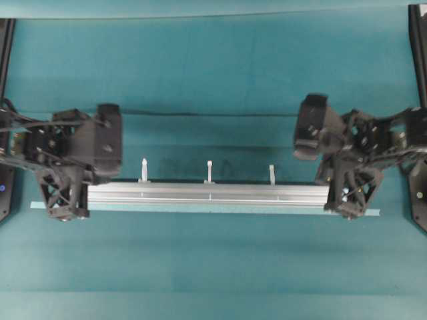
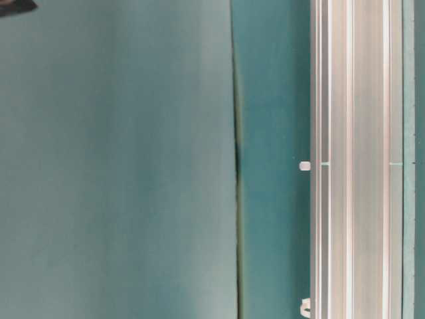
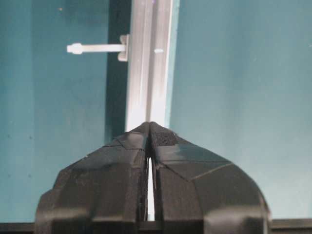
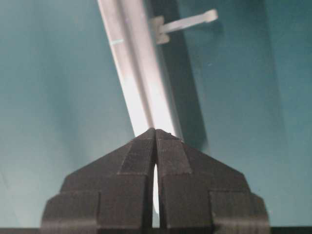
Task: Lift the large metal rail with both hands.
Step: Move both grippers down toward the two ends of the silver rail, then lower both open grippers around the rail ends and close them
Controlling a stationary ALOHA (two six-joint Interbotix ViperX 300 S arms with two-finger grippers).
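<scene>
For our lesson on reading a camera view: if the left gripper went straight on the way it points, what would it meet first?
Probably the metal rail: the shut left gripper sits over its end, pointing along it. How far above it hangs is unclear.

One camera looks straight down on the whole desk (image 1: 213, 73). Another sits close, framing part of the rail (image 2: 355, 159). Each wrist camera peers past its closed pincer along that same rail.

rail (image 1: 208, 193) ends hidden under claws, table-level view crops rail both ends
</scene>
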